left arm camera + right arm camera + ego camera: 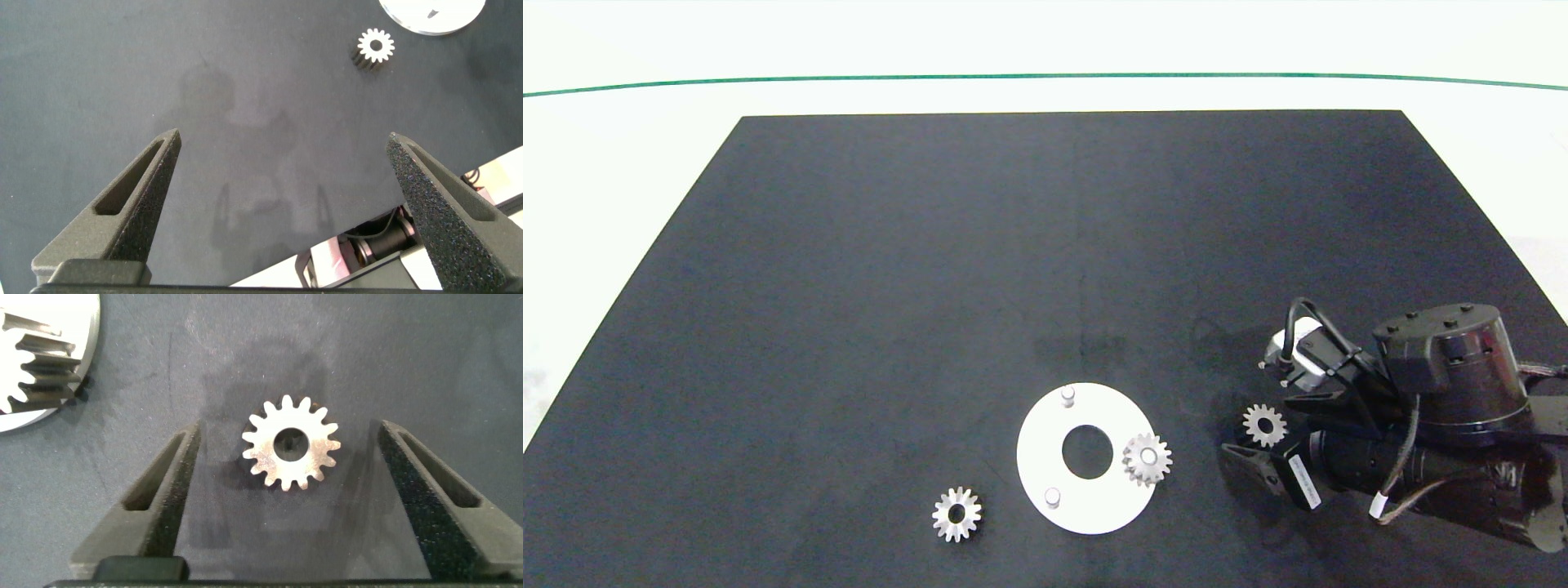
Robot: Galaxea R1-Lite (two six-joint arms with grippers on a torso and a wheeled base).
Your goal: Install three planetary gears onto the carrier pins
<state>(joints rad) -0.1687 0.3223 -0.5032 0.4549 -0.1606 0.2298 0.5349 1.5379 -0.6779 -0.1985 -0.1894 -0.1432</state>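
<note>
Gears first: three small silver-grey metal spur gears with pointed teeth and round bores. One gear (1147, 459) sits on the right-hand pin of the flat white ring-shaped disc (1045, 457), lower centre of the head view, its teeth overhanging the disc's right rim. Second gear (956, 514) lies flat on the matte black mat (890, 286) just left of the disc, lower centre-left, apart from it. Third gear (1264, 425) lies flat to the disc's right, lower right of frame.

Other two short light-grey cylindrical pins are bare: one (1067, 396) at the disc's top, one (1052, 496) at lower left.

Right gripper (286, 478) comes in from the lower right edge, fingers spread wide either side of the third gear (291, 443); rough dark pads clear of the teeth on both sides, no contact. Disc rim and the seated gear's teeth show at that view's upper left corner.

Left gripper (290, 204) is out of the head view, spread wide over bare mat with nothing between the fingers; second gear (376, 46) and disc edge (425, 20) at upper right.

Mat is wide open above and left of the disc; white surface surrounds it.
</note>
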